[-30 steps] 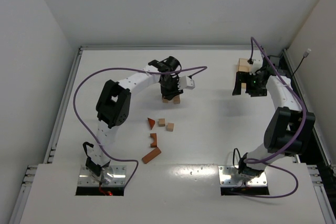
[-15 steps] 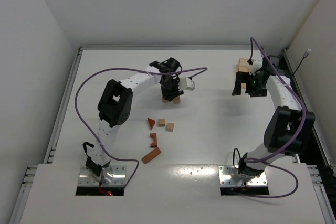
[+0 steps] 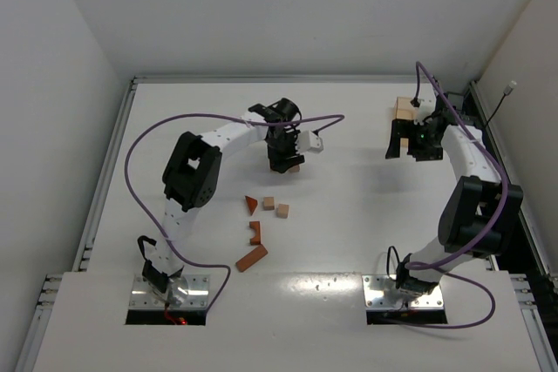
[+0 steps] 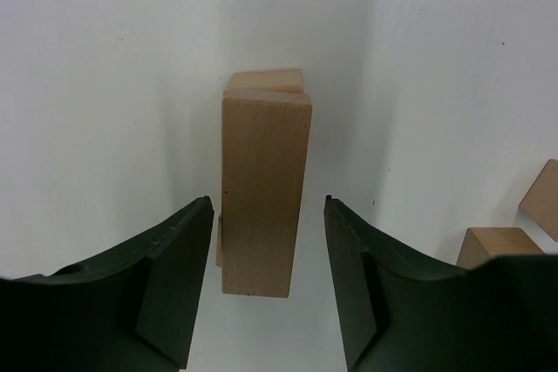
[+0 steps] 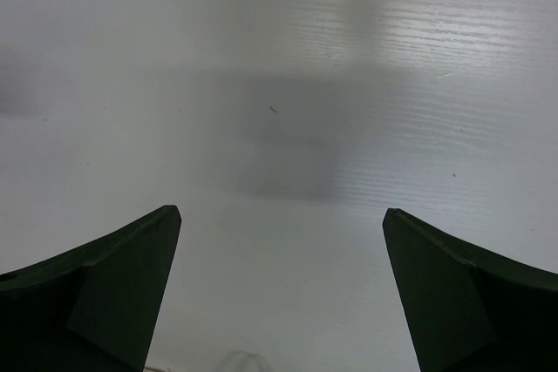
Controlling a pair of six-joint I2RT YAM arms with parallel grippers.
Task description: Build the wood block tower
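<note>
My left claw (image 4: 268, 206) is at the placing step, I judge: it hangs straight over the start of the wood block tower (image 3: 285, 164) near the middle of the bench (image 3: 349, 233), jaws parted only a little, a sliver of bench showing on each side of the long tan block (image 4: 266, 189) between them, so I grip nothing. That block sits on another tan piece (image 4: 264, 81) that peeps out past its far end. How squarely the two are seated I cannot tell. The tower is directly below this claw, centred between the fingers (image 4: 166, 285) and touching neither. The next move, as I see it, calls for lifting straight up without brushing the block, then fetching the next piece from the loose wood blocks (image 3: 255, 233) lying nearer my bases and slightly left of the tower: a reddish triangle (image 3: 251, 205), two small tan cubes (image 3: 275, 206), a notched reddish piece and a reddish bar (image 3: 252, 258). The triangle looks meant for the top, so the others should go on first. Far to the right, my right claw (image 3: 410, 141) hovers over bare bench with its jaws spread wide and empty, well apart from the tower and just beside the light tan wood blocks (image 3: 404, 109) at the far right edge
</note>
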